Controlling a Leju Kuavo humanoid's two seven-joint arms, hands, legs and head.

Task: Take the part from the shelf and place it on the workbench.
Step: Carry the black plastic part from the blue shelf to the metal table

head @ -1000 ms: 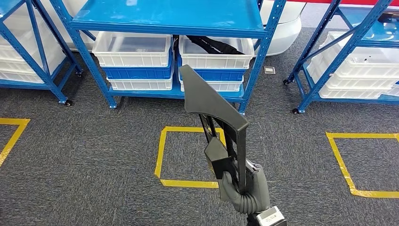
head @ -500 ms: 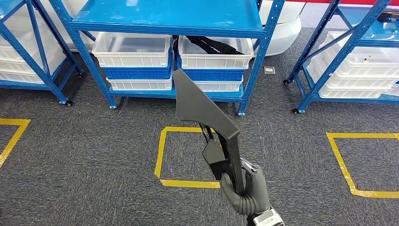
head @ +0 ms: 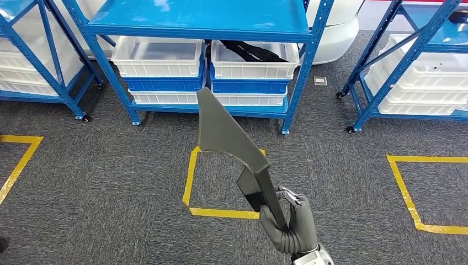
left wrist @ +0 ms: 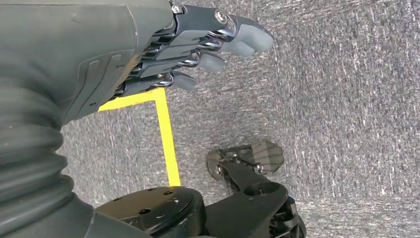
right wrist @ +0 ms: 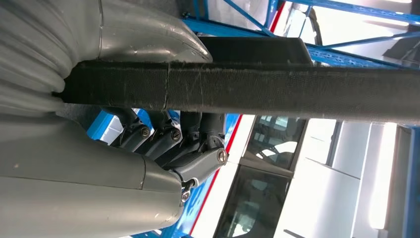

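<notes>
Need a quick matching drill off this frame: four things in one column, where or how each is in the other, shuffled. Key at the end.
Things:
1. part
2. left robot hand
3. yellow tape square
4. white bins

Place or state:
A. on the blue shelf's lower level
B. stuck to the grey carpet
C. gripped by the right robot hand, standing upright
D. hanging over the floor, holding nothing

Pairs: 1-C, 2-D, 3-B, 4-A
</notes>
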